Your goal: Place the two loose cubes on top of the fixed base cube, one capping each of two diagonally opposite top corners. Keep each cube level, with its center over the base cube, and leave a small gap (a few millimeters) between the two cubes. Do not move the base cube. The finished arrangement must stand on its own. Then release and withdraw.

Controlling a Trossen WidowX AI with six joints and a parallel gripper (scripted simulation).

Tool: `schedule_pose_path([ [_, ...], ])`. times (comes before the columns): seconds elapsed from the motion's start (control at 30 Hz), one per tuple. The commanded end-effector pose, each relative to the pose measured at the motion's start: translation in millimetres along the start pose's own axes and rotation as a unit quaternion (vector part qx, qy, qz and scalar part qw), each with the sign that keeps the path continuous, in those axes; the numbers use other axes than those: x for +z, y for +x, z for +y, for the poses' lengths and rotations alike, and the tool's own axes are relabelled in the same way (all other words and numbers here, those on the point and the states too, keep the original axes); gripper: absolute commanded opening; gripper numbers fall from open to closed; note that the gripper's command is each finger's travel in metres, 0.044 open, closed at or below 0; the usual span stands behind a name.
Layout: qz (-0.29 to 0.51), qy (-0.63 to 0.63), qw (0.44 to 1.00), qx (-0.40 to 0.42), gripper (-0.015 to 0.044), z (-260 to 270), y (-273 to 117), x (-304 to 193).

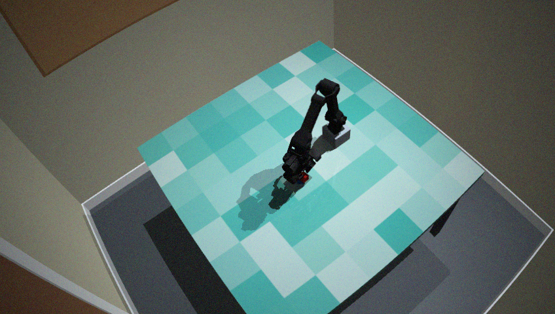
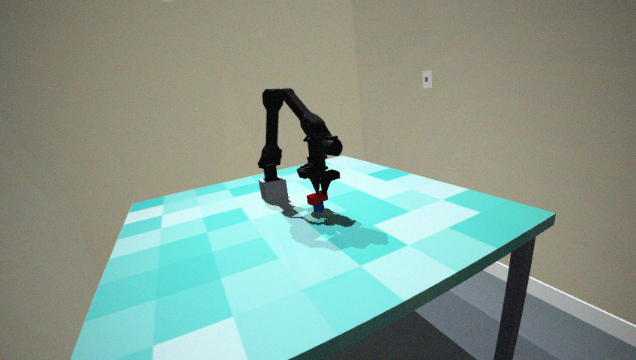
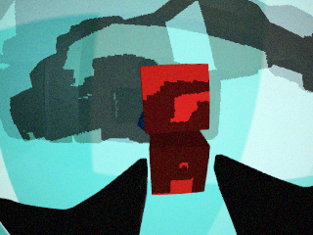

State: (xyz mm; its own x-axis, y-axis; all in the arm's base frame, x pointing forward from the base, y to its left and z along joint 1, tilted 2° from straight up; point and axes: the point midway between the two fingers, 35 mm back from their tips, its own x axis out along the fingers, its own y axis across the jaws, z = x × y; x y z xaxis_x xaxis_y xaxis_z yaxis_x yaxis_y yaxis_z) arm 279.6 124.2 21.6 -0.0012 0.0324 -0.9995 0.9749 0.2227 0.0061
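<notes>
Two red cubes rest on the blue base cube (image 2: 318,208) (image 3: 141,121), which is mostly hidden under them in the wrist view. The farther red cube (image 3: 174,90) is fully visible from above in the wrist view. The nearer red cube (image 3: 178,168) lies between the fingers. My gripper (image 3: 181,164) (image 2: 321,190) is open, with a narrow strip of space between each finger and the nearer cube. Both cubes look about level in the exterior view. Whether a gap separates them cannot be told. In the top view the arm hides most of the stack.
The arm's grey mounting block (image 1: 341,134) (image 2: 272,190) stands behind the stack on the teal checkered table (image 1: 393,229) (image 2: 187,285). The arm's dark shadow falls across the table around the base cube.
</notes>
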Motion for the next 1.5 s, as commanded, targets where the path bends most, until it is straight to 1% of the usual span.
schedule_pose_path([
  [0.0,0.001,-0.001,1.0,0.005,0.0205,1.9,-8.1,-0.4],
  [1.03,0.001,-0.001,1.0,0.005,0.0205,1.5,-56.4,-0.1],
  [1.17,0.001,-0.001,1.0,0.005,0.0205,1.5,-56.7,-0.1],
  [1.4,0.0,0.001,1.0,0.003,0.0389,0.9,-64.4,0.1],
  [1.47,0.0,0.001,1.0,0.003,0.04,0.9,-65.8,0.1],
])
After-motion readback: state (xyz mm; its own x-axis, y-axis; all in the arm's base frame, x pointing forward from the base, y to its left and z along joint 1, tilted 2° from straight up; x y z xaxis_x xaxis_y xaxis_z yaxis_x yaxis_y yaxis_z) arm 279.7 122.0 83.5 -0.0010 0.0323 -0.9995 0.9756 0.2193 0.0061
